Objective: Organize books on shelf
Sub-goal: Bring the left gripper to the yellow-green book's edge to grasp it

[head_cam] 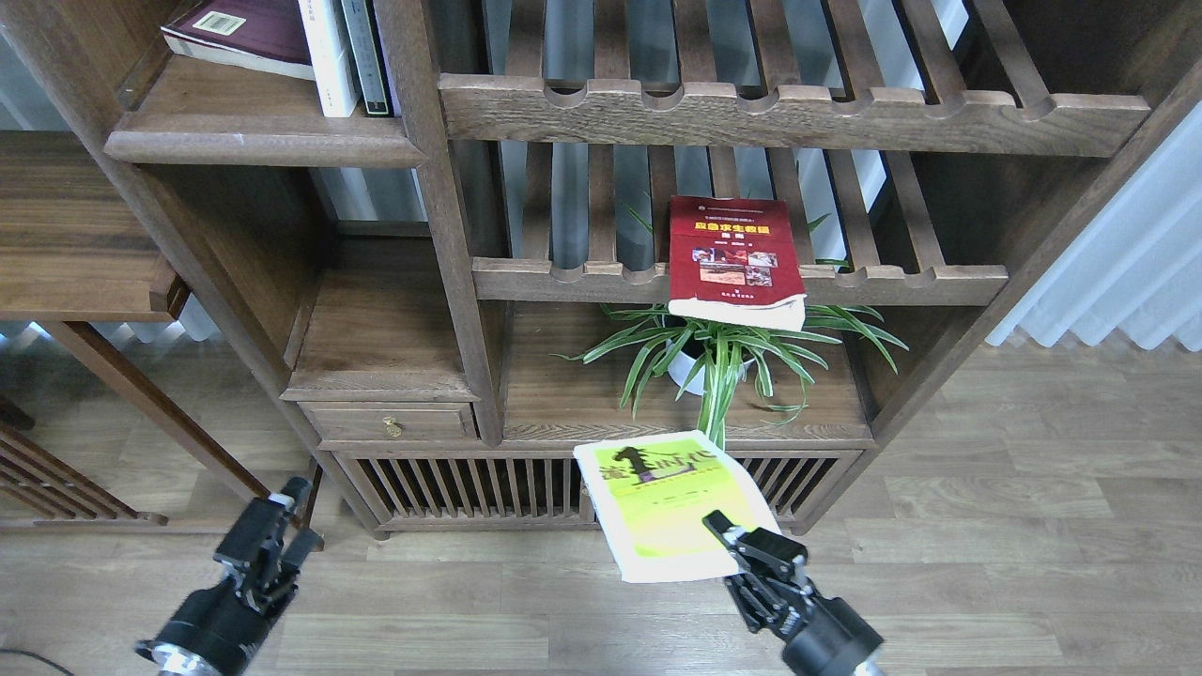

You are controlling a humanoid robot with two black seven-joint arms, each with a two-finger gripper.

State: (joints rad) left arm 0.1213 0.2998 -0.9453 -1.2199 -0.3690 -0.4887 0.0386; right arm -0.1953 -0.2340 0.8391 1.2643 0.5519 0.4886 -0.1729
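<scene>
My right gripper point(728, 540) is shut on the near edge of the yellow-green book point(667, 502) and holds it flat in the air in front of the bookcase base. The red book point(735, 258) with small photos lies on the lower slatted rack, its near end overhanging the notched rail. The maroon book point(246, 33) lies flat on the solid dark-brown shelf point(263, 145) at the upper left, beside upright white and dark-spined books point(346, 56). My left gripper point(282, 512) is low at the left, empty, its fingers spread apart.
A potted spider plant point(718, 361) stands on the low board under the red book. A small drawer point(390, 422) and a slatted base are at the bottom. A wooden table point(75, 235) is at the left. Wood floor lies in front.
</scene>
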